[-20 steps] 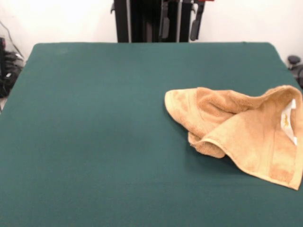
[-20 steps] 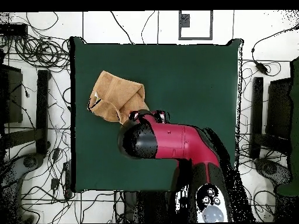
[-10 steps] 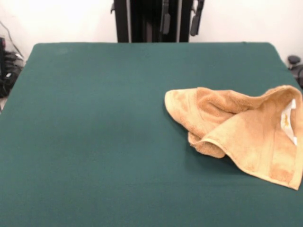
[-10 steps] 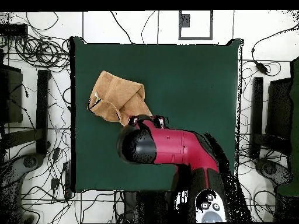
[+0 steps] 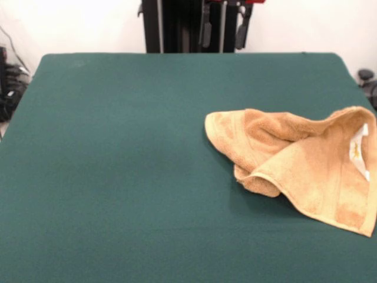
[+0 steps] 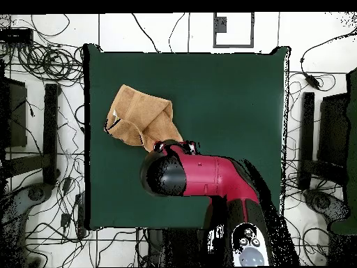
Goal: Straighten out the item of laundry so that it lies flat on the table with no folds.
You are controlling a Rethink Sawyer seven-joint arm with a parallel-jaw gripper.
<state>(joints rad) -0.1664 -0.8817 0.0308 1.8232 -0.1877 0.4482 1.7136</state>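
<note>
The tan-orange towel (image 5: 294, 162) lies crumpled on the right side of the green table (image 5: 118, 147). It is folded over itself, and a white label (image 5: 357, 150) shows at its right edge. In the overhead view the towel (image 6: 139, 115) sits at the table's (image 6: 230, 98) left side. My gripper (image 5: 224, 32) hangs at the top edge of the front view, high above the table's far side. Its two fingers stand apart and hold nothing. In the overhead view the red arm (image 6: 202, 174) covers the gripper, just beside the towel's lower corner.
The black pedestal (image 5: 177, 26) stands behind the table's far edge. Cables and black stands (image 6: 49, 125) surround the table on the floor. The towel reaches the right edge of the front view.
The arm has shifted slightly over the table's robot side, and the gripper tips bobbed up and back down. The towel has not moved.
</note>
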